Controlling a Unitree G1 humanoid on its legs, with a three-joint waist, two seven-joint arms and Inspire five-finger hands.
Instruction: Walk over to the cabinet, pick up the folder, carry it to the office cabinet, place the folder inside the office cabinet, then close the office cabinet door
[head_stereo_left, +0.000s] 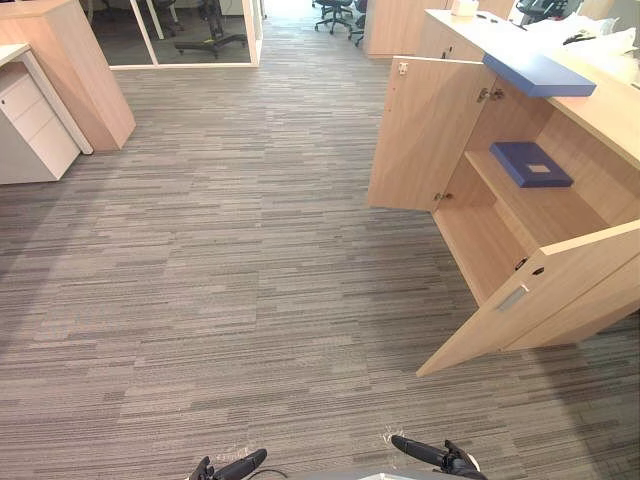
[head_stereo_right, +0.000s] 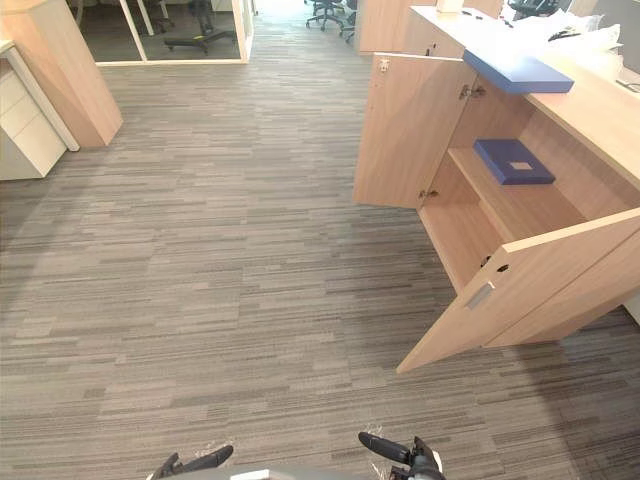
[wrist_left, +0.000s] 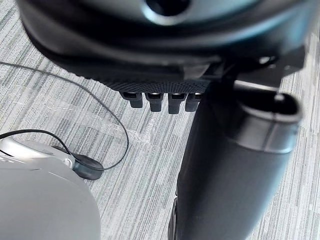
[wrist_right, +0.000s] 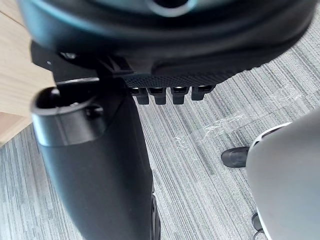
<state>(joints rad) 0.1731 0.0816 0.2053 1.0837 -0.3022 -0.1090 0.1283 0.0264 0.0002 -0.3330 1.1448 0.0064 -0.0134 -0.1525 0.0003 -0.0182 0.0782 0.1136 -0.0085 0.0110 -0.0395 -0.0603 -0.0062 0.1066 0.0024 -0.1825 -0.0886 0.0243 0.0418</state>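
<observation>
an office: grey striped carpet (head_stereo_left: 230, 250) covers the whole floor, a glass partition (head_stereo_left: 180, 35) closes off a room at the far side, and wheeled desk chairs (head_stereo_left: 335, 12) stand at the far end. a white drawer pedestal (head_stereo_left: 35, 125) sits under a desk at the left. on the right a light wood office cabinet (head_stereo_left: 600, 115) stands open, a blue folder (head_stereo_left: 531, 163) on its shelf.

Blue folder (head_stereo_left: 530, 163), seemingly white-labelled; grey-striped carpet (head_stereo_left: 250, 250)
</observation>
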